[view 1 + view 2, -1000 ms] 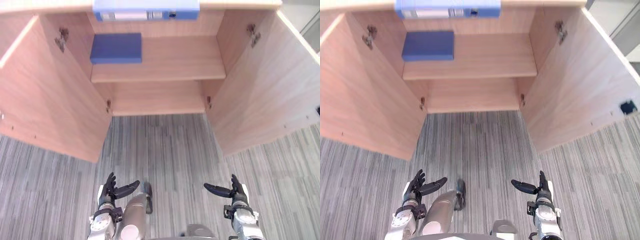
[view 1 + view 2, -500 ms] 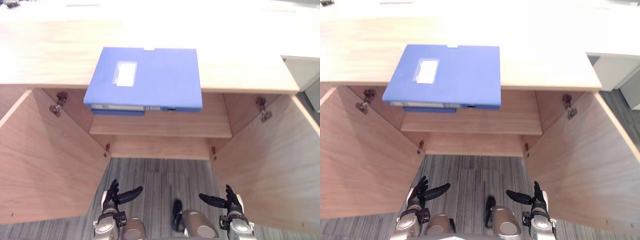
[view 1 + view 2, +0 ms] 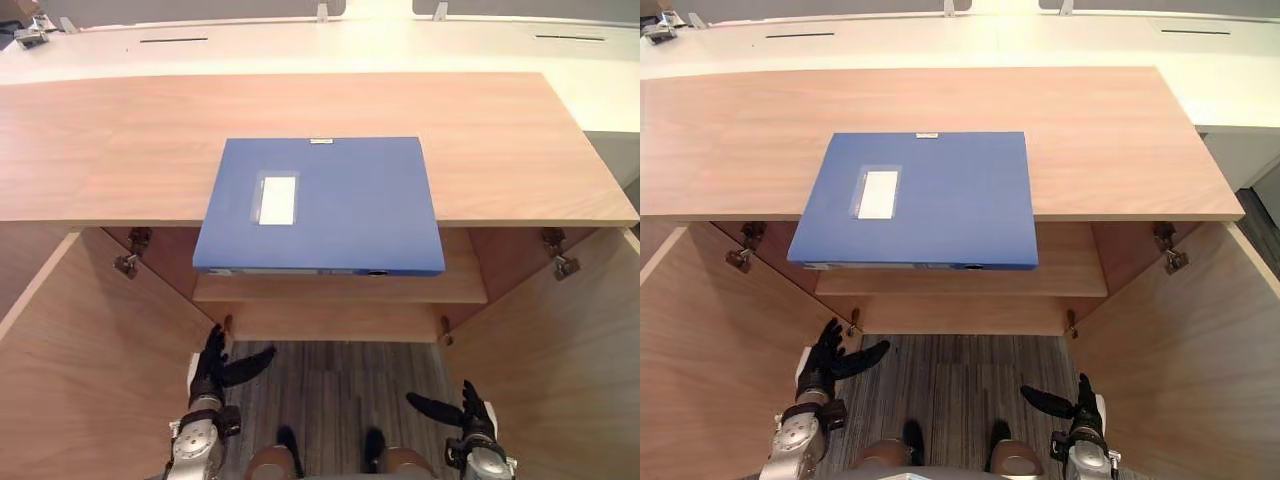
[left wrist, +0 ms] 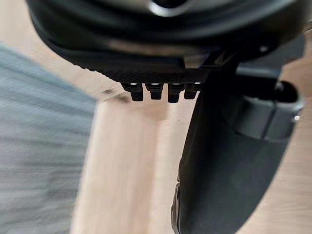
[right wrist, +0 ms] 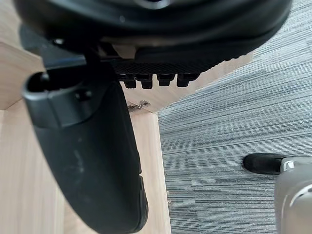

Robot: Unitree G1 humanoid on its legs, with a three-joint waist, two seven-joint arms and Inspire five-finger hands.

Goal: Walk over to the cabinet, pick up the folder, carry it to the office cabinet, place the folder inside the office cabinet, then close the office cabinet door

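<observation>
A blue folder (image 3: 320, 205) with a pale label lies flat on the wooden cabinet's top (image 3: 110, 140), its front edge reaching slightly past the rim above the open compartment. My left hand (image 3: 212, 368) hangs low in front of the cabinet beside the left door, fingers straight, thumb out, holding nothing. My right hand (image 3: 465, 410) is lower on the right side, open as well and empty. Both hands are well below and short of the folder. In the wrist views the left thumb (image 4: 219, 161) and the right thumb (image 5: 97, 161) stand out straight with nothing against them.
Both cabinet doors stand wide open, the left door (image 3: 90, 370) and the right door (image 3: 565, 370) flanking my hands. A shelf (image 3: 340, 290) runs inside the compartment. Grey striped carpet (image 3: 330, 375) lies between the doors. A white surface (image 3: 300, 45) lies behind the cabinet.
The camera has tipped up and moved nearer, so the whole cabinet top and folder have come into view. My left hand has risen a little; both hands remain open.
</observation>
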